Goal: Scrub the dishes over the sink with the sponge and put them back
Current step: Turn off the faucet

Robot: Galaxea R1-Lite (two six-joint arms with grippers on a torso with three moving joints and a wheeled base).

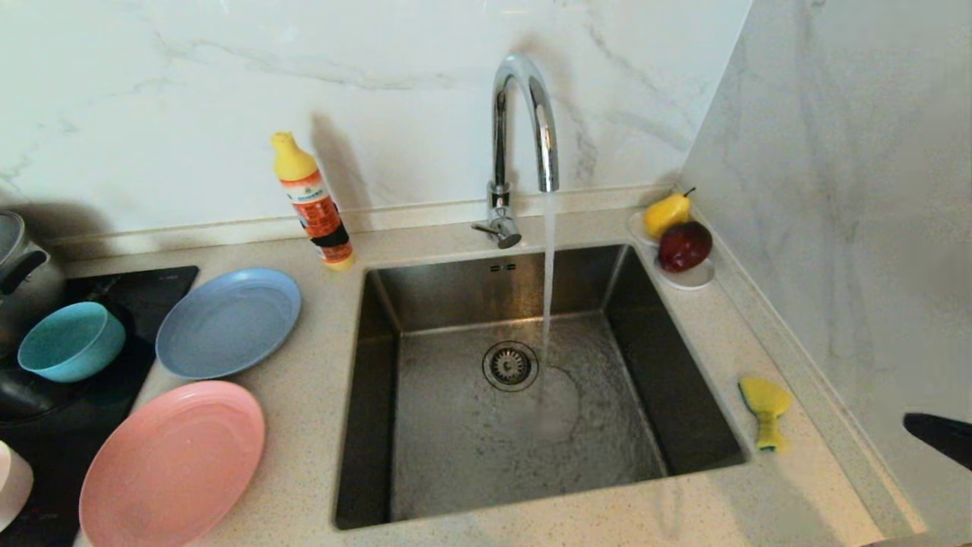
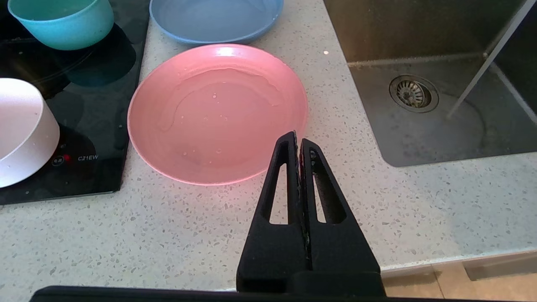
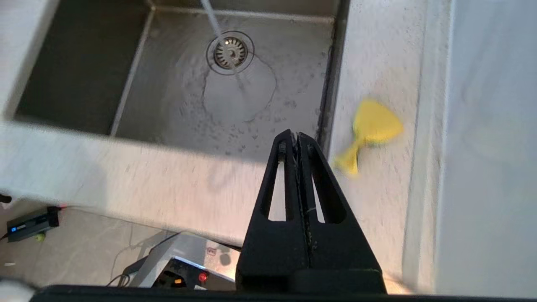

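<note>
Speckled pale stone counter runs under a marbled white backsplash, with the square brushed-steel sink (image 1: pixel 531 395) sunk in its middle and water running from the chrome gooseneck tap (image 1: pixel 524 129). Nearest, at the counter's front edge, the left gripper (image 2: pixel 298 144) hangs with its black jaws pressed together and empty, just short of the wet salmon-pink plate (image 2: pixel 218 113); the right gripper (image 3: pixel 295 142), jaws likewise closed on nothing, hovers at the front right. Beside and a little beyond it, on the narrow counter strip between the sink's right rim and the side wall, lies the yellow foam sponge (image 3: pixel 369 134), pinched at the waist like a fan, its long axis roughly along that rim; the right arm is clearly the nearer one. Along the counter's left side a pale pink bowl (image 2: pixel 21 130) and teal bowl (image 1: pixel 72 340) sit on the black glass hob (image 2: pixel 105 126), with the grey-blue plate (image 1: pixel 228 323) farther back. All look matte, smooth plastic.
</note>
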